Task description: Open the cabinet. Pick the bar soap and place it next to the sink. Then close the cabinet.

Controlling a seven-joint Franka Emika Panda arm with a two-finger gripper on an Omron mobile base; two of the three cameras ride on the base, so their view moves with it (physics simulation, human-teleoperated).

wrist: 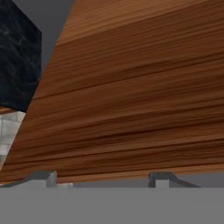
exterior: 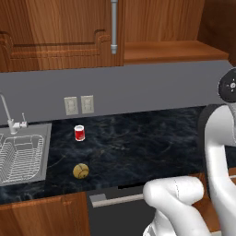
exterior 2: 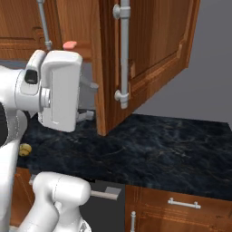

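Note:
The cabinet's right door (exterior 2: 154, 50) stands swung out over the counter, its grey bar handle (exterior 2: 124, 54) facing the right base camera. The left door (exterior: 55, 32) is shut, and the bare shelf floor (exterior: 170, 50) shows beside it. The salmon-pink bar soap (exterior 2: 69, 45) lies on that shelf, just above my hand. My gripper (exterior 2: 90, 100) is open, its fingers close to the inner face of the open door, whose wood grain (wrist: 131, 96) sits right in front of the empty gripper (wrist: 103, 178). The sink (exterior: 44, 159) with its wire rack and faucet (exterior: 9, 115) lies at the far left.
A red can (exterior: 79, 132) stands on the black counter (exterior: 138, 143) right of the sink, with a yellow-brown ball (exterior: 80, 171) in front of it. Wall outlets (exterior: 79, 105) sit on the grey backsplash. Low wooden cabinets and a dishwasher front (exterior: 115, 207) run below.

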